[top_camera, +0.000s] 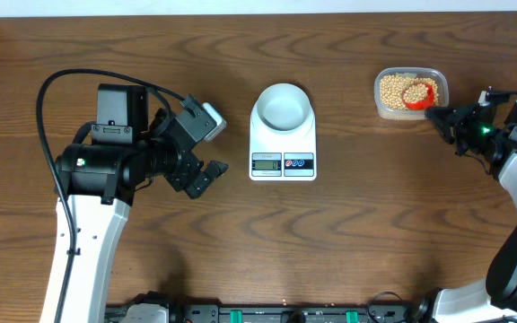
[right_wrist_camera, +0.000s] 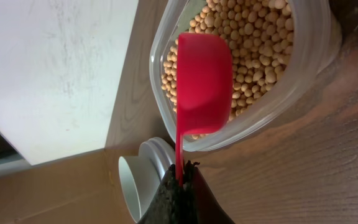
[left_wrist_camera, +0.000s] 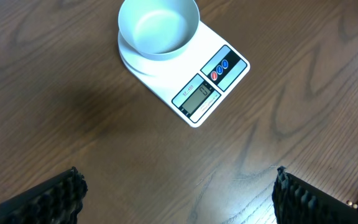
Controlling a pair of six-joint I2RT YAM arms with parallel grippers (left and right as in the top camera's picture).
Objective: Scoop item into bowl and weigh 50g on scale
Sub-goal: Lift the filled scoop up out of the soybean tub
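The white bowl [top_camera: 283,104] stands empty on the white scale [top_camera: 283,152] at the table's middle; both also show in the left wrist view, bowl [left_wrist_camera: 158,26] and scale [left_wrist_camera: 213,87]. Tan beans [top_camera: 391,88] fill a clear tub [top_camera: 410,109] at the back right. My right gripper [top_camera: 440,114] is shut on the handle of a red scoop [right_wrist_camera: 202,84], whose cup lies over the beans [right_wrist_camera: 253,37] in the tub. My left gripper [top_camera: 206,174] is open and empty, over bare table left of the scale; its fingers [left_wrist_camera: 178,193] are wide apart.
The tub's clear rim [right_wrist_camera: 278,102] faces my right gripper. The table's far edge meets a white wall [right_wrist_camera: 55,68] behind the tub. Black cable [top_camera: 79,79] loops over the left arm.
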